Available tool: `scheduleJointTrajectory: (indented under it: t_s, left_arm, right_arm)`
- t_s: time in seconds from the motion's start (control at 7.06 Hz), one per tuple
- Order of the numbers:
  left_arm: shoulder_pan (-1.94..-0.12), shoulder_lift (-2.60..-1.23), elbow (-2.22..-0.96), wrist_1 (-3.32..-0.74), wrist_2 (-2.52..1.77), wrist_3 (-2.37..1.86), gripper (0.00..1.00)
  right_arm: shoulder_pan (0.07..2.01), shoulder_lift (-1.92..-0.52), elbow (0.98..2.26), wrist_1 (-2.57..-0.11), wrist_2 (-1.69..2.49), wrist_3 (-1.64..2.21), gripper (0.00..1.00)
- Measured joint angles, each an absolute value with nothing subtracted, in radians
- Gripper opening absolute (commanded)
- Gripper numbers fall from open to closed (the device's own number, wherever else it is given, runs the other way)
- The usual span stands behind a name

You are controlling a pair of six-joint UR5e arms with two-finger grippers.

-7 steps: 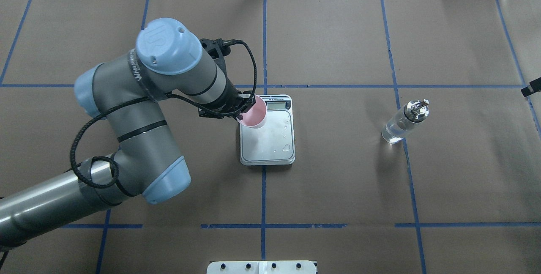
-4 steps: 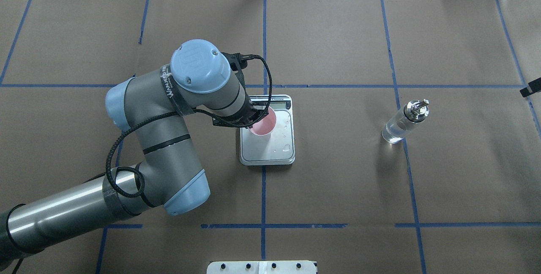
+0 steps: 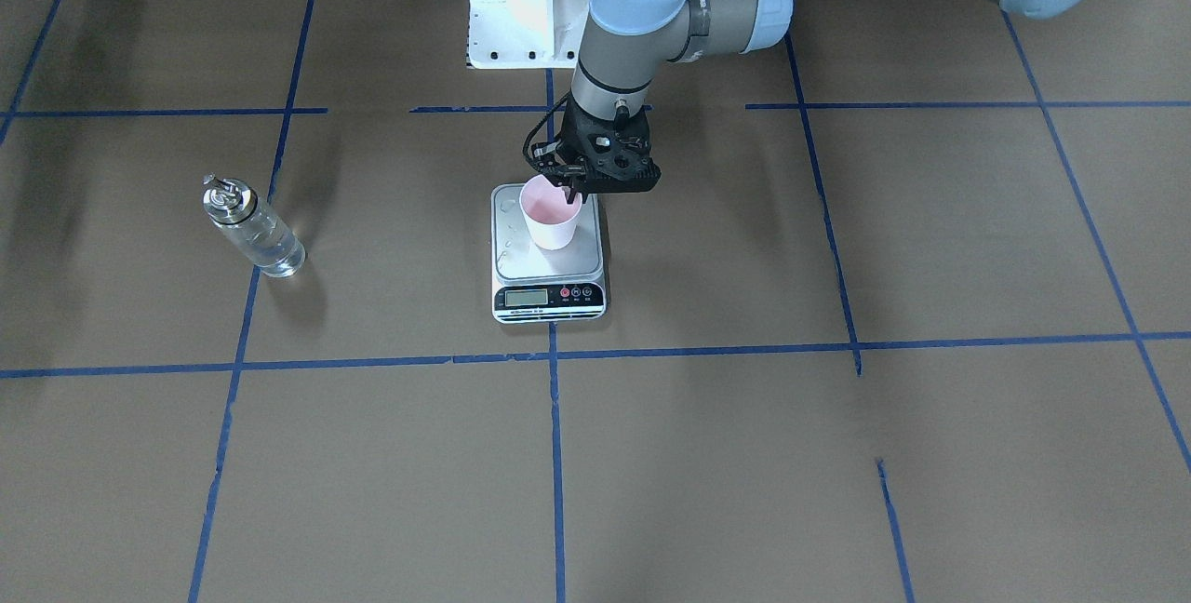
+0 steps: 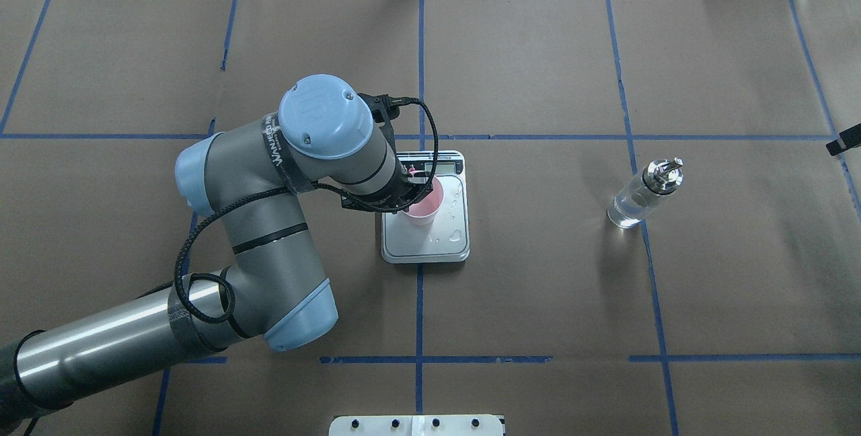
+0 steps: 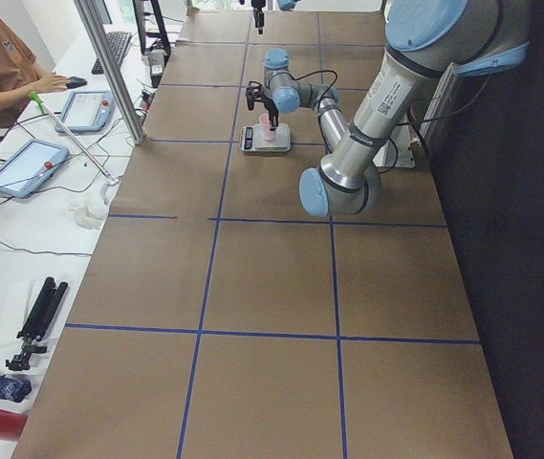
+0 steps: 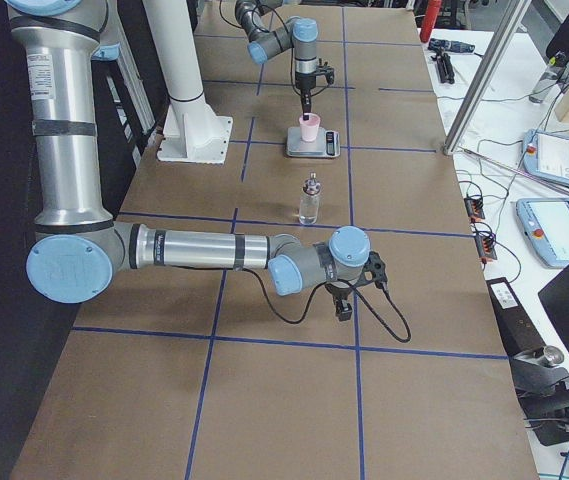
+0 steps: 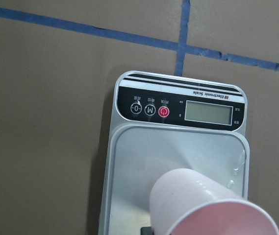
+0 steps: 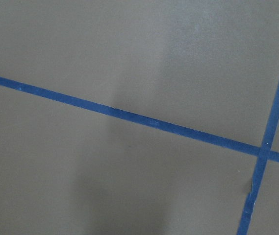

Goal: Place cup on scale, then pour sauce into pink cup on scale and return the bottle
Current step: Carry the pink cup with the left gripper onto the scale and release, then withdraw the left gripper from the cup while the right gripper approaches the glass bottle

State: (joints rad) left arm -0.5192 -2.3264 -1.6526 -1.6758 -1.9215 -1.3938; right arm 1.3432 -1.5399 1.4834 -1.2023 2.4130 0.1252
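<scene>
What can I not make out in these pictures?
How full the bottle is: clear glass, small in every view.

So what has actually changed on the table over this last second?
The left gripper, pinching the cup by its rim, carried it from the edge of the scale inward over the middle of the platform, and apparently lower. It is just starting to let go. The scale and the bottle stayed where they were.
</scene>
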Motion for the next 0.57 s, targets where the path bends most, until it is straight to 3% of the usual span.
scheduleJointTrajectory:
  t_s: [0.28,0.57]
  left_arm:
    - [-0.530,-2.316,-1.706,-1.687,-1.926,-1.394,0.58]
    - [-0.604,-2.238,-1.870,-1.691,-1.929,-1.388,0.58]
  right_arm:
    - [1.332,-1.539,1.505,-1.199,2.413,0.131,1.00]
    - [1.272,-1.555,1.535,-1.012,2.410,0.245,1.00]
